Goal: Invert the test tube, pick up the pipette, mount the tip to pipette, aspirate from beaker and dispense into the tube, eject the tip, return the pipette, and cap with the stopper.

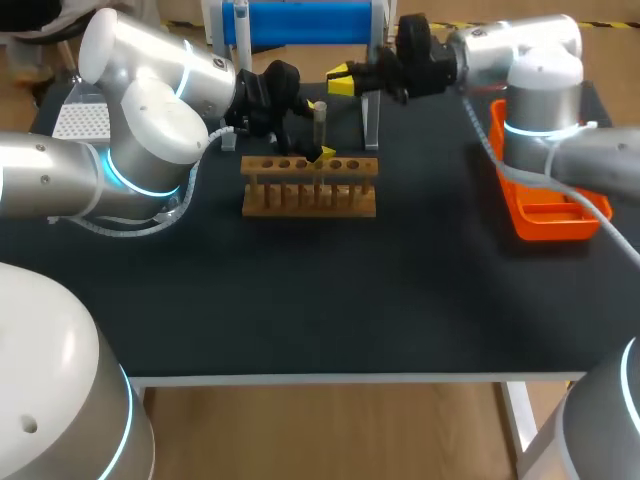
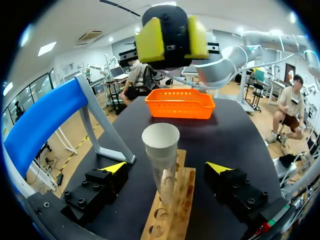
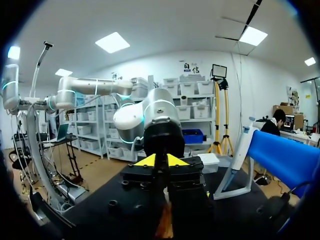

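Clear test tube stands upright in the light wooden rack on the black surface. It sits between the left end effector's fingers, which are spread wide and clear of the tube. Right end effector hangs beyond the rack, fingers together.

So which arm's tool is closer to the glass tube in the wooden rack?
Left. The left tool is open around the tube, a finger on each side; the right tool hangs behind the rack.
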{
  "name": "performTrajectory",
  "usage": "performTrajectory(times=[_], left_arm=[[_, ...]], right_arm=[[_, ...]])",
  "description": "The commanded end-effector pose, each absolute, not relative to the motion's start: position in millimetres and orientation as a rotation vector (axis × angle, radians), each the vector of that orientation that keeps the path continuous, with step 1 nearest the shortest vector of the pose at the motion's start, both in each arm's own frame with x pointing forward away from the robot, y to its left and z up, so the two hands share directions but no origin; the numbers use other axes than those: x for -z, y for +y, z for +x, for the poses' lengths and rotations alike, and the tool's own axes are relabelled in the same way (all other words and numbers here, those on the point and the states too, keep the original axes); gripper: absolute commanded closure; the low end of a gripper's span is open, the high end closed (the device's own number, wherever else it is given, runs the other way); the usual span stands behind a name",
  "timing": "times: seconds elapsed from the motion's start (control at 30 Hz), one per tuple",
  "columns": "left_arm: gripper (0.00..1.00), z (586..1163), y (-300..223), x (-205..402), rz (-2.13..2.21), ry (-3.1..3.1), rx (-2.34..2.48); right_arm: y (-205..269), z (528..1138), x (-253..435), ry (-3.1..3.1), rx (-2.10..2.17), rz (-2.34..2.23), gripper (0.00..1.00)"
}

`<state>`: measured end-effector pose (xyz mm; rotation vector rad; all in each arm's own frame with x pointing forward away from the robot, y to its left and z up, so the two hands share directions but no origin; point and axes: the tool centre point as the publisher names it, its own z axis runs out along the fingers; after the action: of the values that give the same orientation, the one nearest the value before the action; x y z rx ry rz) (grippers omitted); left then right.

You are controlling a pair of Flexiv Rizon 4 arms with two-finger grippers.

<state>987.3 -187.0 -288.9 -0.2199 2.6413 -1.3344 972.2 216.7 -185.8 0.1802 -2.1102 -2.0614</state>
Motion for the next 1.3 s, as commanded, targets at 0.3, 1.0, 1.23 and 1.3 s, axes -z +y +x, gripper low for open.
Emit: performTrajectory(times=[0.3,1.0,1.23,1.3], left_arm=[[0.00,988,-187,288,-0.220,2.644,1.333],[0.00,988,-187,288,-0.220,2.644,1.333],[0.00,988,-187,288,-0.220,2.644,1.333],[0.00,988,-187,288,-0.220,2.644,1.333]], right_arm=[[231,983,199,-2.067,1.993,0.191,1.00],[229,979,214,-2.092,1.970,0.161,1.00],[230,978,219,-2.101,1.959,0.150,1.00],[230,978,221,-2.105,1.955,0.148,1.00]])
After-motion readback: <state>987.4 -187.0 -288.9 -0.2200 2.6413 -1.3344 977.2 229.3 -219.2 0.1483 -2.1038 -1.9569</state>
